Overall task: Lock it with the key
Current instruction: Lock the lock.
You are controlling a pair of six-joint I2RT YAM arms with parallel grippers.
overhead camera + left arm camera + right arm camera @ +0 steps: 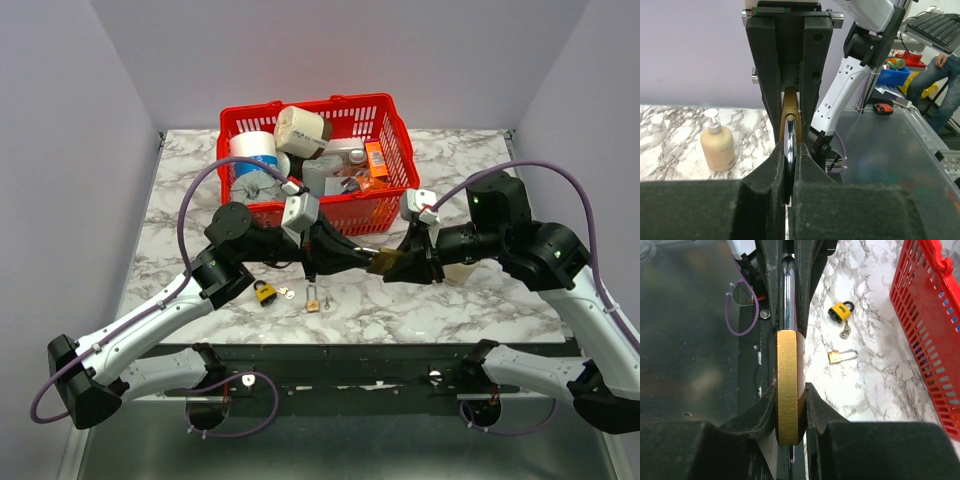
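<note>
Claws of both arms meet in mid-air just ahead of the red plastic mesh basket [352, 214]: the right claw [790, 407] is clenched on the flat faces of the large brass-bodied padlock [789, 375], and the left claw [789, 165] is pinched on its chrome steel shackle [790, 145], nose to nose with its partner. No key shows in this lock, and its keyhole end is hidden. The only small silver keys [845, 330] in view lie on the white marble-patterned bench [440, 310] beside a small yellow-and-black padlock [841, 311] and a tiny brass padlock [835, 356] with its shackle closed. Doing the step well likely means keeping both grips square and pressing along the shackle's line, since a skewed push could twist the lock free.
</note>
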